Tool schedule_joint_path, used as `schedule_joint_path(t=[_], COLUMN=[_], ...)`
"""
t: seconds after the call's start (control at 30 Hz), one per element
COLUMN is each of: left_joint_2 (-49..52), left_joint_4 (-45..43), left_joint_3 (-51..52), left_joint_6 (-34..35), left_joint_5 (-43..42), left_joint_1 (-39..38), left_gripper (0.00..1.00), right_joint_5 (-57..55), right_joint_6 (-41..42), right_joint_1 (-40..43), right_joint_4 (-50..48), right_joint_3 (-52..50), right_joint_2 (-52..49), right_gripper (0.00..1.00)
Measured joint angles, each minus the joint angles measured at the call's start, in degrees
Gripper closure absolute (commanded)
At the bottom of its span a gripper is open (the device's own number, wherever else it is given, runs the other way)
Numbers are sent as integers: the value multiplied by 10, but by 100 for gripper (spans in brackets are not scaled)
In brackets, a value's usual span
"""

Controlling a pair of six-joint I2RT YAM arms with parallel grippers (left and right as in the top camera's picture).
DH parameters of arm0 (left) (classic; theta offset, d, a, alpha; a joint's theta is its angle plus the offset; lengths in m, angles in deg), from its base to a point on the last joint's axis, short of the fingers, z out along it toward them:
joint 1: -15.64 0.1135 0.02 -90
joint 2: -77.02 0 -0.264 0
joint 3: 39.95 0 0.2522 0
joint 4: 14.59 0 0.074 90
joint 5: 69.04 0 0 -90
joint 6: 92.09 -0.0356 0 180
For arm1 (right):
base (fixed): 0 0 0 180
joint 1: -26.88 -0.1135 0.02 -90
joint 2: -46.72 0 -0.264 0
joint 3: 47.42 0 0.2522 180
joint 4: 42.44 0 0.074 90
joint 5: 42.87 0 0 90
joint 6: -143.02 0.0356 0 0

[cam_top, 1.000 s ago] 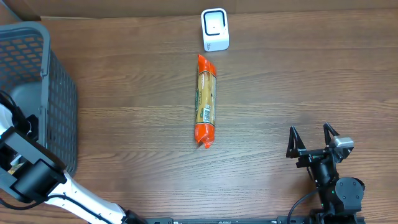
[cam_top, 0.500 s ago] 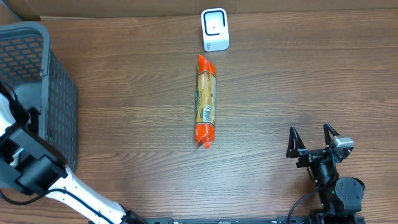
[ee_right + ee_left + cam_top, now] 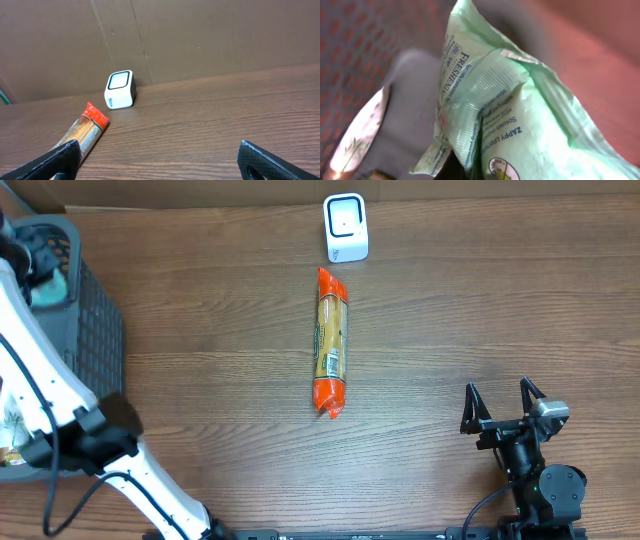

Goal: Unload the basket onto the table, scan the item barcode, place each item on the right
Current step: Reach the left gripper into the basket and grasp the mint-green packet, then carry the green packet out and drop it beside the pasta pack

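A pale green packet (image 3: 520, 110) with blue print fills the left wrist view, and my left gripper (image 3: 470, 172) is shut on its lower edge. From overhead, that gripper (image 3: 40, 262) hangs over the far end of the grey basket (image 3: 95, 350), a bit of the green packet (image 3: 52, 284) showing under it. The white scanner (image 3: 346, 227) stands at the table's back, also seen as a scanner (image 3: 120, 89) in the right wrist view. My right gripper (image 3: 503, 402) rests open near the front right, nothing between its fingers.
A long orange-ended packet (image 3: 331, 340) lies lengthwise just in front of the scanner, and the same packet (image 3: 82, 132) shows in the right wrist view. A brown cardboard wall (image 3: 200, 35) backs the table. More packets lie in the basket's bottom (image 3: 357, 135).
My left gripper has shut on the green packet and the left arm has swung up toward the basket's far end. The right arm has not moved.
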Motion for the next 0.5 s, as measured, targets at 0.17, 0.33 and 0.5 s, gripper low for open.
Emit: schedule_joint_path(t=[0.17,0.33,0.5], left_joint_2=[-90,-152,-148], left_joint_4=[33,50,49], left_joint_3=[-54,-42,66], left_joint_6=[0,0,12], left_joint_5=[-10,-31,-40], left_joint_1=[-67,-151,-222], left_gripper=[96,96,96], right_joint_5=[0,0,0], right_joint_6=[0,0,0], right_joint_1=[0,0,0], right_joint_4=[0,0,0], right_joint_3=[0,0,0], right_joint_2=[0,0,0], right_gripper=[0,0,0])
